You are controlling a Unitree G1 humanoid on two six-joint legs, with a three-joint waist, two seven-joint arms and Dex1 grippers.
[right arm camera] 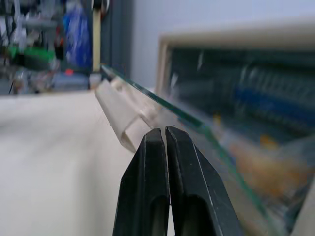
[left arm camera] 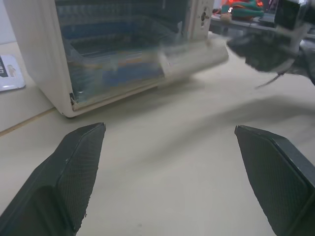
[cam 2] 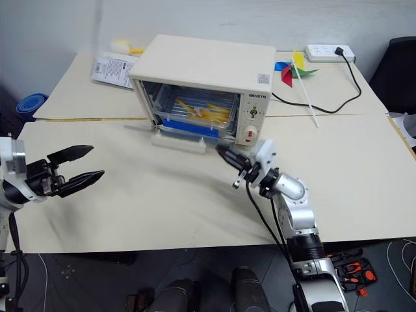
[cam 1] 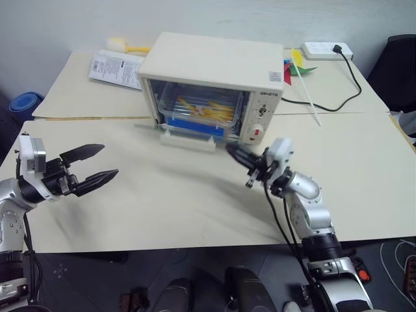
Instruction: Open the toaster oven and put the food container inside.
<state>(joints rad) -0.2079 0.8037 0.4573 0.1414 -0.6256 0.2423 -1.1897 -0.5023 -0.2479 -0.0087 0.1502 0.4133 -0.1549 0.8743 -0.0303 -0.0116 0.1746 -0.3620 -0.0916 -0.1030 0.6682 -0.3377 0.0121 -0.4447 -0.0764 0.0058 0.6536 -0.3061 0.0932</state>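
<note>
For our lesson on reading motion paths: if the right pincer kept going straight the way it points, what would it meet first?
Probably the toaster oven's half-lowered glass door: the shut right pincer points just under its handle. Depth is unclear.

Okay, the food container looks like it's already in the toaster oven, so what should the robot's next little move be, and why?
Probably nudge the door shut with the right gripper. The food container already sits inside the toaster oven, the glass door is only partly raised, and that gripper's shut fingers are just under the door's handle. The left gripper is open, away.
</note>
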